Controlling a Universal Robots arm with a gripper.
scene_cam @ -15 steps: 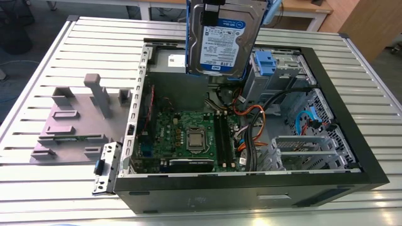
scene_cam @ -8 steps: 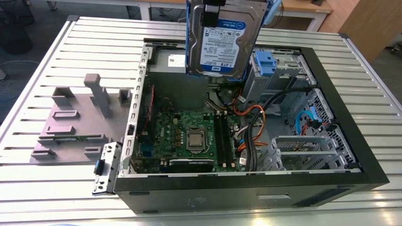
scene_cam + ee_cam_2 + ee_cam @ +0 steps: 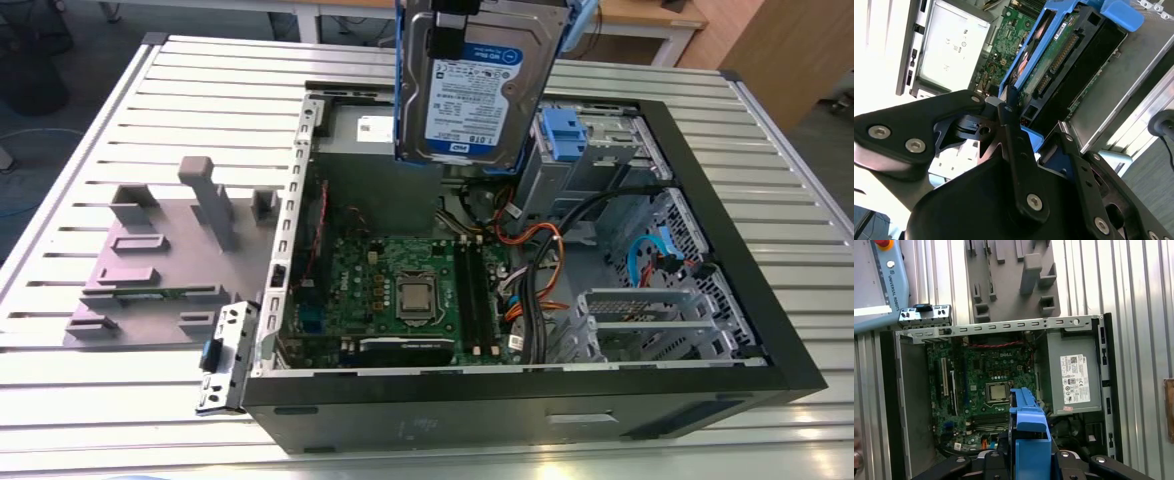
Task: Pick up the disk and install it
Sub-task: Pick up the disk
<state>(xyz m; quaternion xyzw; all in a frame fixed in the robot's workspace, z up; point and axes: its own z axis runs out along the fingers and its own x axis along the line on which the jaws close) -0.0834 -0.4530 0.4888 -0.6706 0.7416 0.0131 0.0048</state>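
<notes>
The disk [image 3: 470, 85], a silver hard drive with a white-and-blue label in a bright blue frame, hangs upright in the air above the back of the open black computer case [image 3: 747, 300]. My gripper [image 3: 1040, 142] is shut on the disk's upper end, one black finger [image 3: 1010, 135] on each side of the blue frame. In the first wrist view the blue frame's edge [image 3: 1029, 430] points down over the motherboard [image 3: 989, 385], with the gripper [image 3: 1029, 462] behind it. The drive's connector side [image 3: 1064, 55] faces the second wrist camera.
Inside the case are the green motherboard [image 3: 400, 290], cable bundles [image 3: 561, 250], a drive bay with a blue latch [image 3: 561, 135] and a grey box with a white sticker [image 3: 1074, 375]. A grey moulded fixture [image 3: 174, 250] lies on the slatted table [image 3: 80, 400] at the exterior view's left. A pendant [image 3: 874, 285] lies nearby.
</notes>
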